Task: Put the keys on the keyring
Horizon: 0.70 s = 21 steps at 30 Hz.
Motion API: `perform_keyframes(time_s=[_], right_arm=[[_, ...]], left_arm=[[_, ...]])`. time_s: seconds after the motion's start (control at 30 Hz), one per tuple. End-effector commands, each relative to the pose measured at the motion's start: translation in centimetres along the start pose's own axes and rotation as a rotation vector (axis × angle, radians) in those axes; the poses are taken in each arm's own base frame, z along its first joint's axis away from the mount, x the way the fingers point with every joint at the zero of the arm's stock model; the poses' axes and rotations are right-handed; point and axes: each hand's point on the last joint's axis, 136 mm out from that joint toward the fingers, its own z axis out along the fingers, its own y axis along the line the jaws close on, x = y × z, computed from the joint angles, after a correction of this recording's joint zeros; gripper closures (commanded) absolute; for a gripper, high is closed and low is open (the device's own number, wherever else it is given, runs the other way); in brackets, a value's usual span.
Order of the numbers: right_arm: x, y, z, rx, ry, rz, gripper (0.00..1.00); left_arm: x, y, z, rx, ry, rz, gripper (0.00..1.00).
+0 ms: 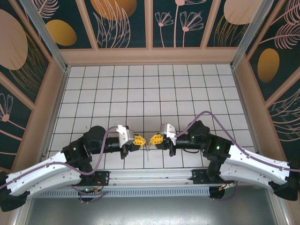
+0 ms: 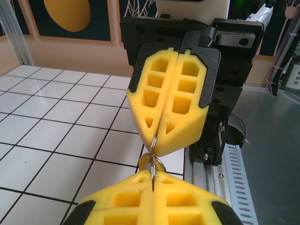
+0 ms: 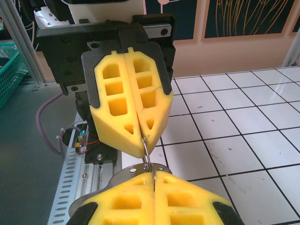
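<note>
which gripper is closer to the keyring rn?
Neither, it's a tie. The left gripper is shut on the keyring from the left side. The right gripper is shut on it from the right side, so both touch it.

Silvery keyring (image 2: pixel 153 161), white black-gridded table (image 1: pixel 140 93)

surface: white tiled table (image 1: pixel 140 89), dark grid lines | walls: dark panels (image 1: pixel 122 21) with tan leaf and oval prints — wooden trim | near edge: slotted grey rail (image 1: pixel 150 192) | aside: green basket (image 3: pixel 8 70)
</note>
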Motion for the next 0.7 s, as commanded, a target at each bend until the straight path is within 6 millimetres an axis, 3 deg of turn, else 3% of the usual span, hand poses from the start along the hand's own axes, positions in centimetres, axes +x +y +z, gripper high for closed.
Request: perform_keyframes(time_s=[0.0, 0.67], right_arm=[[-1.22, 0.18, -0.22, -0.014, -0.047, -0.005, 1.0], [-0.77, 0.13, -0.41, -0.006, -0.038, 0.004, 1.0]], left_arm=[[-1.31, -0.32, -0.22, 0.015, -0.054, 0.029, 1.0], [-1.17, -0.32, -0.21, 0.015, -0.053, 0.029, 1.0]])
